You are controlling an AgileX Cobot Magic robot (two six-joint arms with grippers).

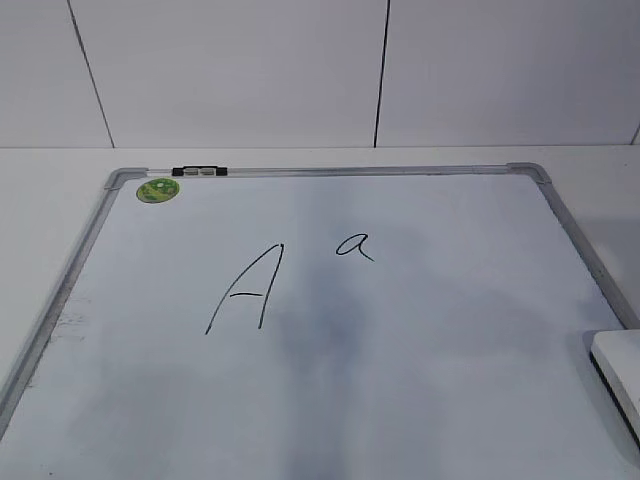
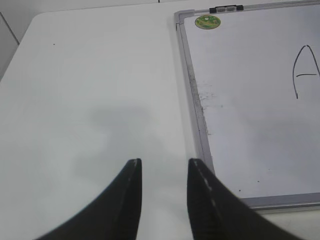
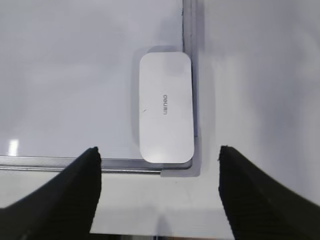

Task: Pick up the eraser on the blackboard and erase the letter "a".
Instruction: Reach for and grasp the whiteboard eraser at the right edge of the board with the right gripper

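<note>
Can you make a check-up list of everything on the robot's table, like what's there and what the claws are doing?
Surface: white table, bare where it shows.
Blackboard: white board with a grey frame lying flat; round green sticker in a far corner; black clip on the far frame edge.
Letters: big capital A and the small letter "a" to its right, both unerased.
Eraser: white eraser lying on the board in a near corner, against the frame.
Clutter: nothing seen.
Left gripper: open, empty, above the table beside the board.
Right gripper: open wide, empty, above the eraser.
Cables: nothing seen.
Surroundings: white panelled wall behind.
</note>
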